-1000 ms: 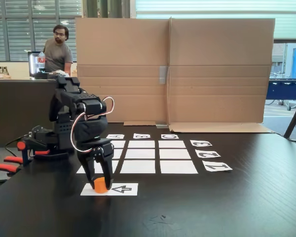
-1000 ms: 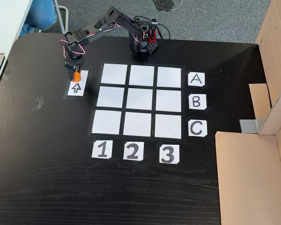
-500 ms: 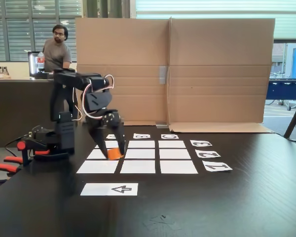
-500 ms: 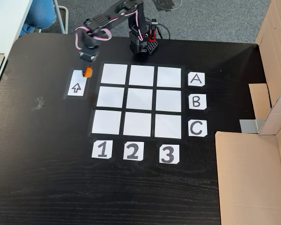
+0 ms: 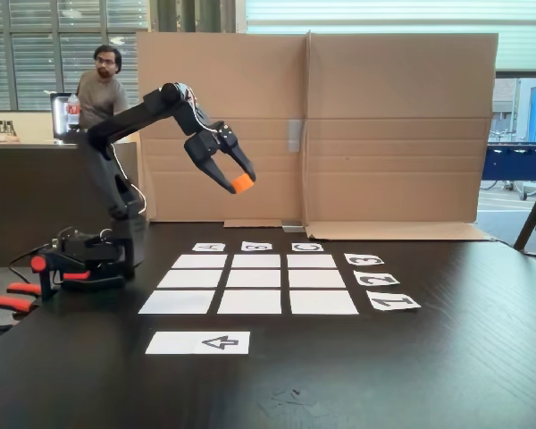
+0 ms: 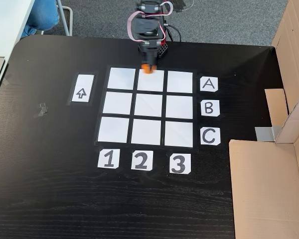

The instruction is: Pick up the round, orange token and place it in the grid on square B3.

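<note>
The tool (image 5: 238,181) holds the orange token (image 5: 242,183) high above the table (image 6: 50,189), over the grid (image 6: 146,106), so a weak grip or a wrong descent could put it beside square B3 (image 6: 179,106).

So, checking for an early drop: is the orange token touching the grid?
Apart. A fixed view shows the token shut in the jaws, high above the grid.
</note>
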Controlling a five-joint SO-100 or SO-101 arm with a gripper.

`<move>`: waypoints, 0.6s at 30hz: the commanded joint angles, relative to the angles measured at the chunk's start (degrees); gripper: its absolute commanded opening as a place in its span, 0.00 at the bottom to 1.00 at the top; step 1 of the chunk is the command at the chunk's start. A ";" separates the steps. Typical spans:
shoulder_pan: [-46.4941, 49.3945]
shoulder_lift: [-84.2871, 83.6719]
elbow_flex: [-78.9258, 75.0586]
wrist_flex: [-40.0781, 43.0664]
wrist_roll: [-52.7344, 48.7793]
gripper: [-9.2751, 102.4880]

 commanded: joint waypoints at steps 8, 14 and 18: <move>-20.74 -18.54 -2.90 -1.14 15.56 0.08; -21.97 -30.32 -5.89 -5.71 20.30 0.08; -21.36 -36.91 -7.47 -7.82 21.09 0.08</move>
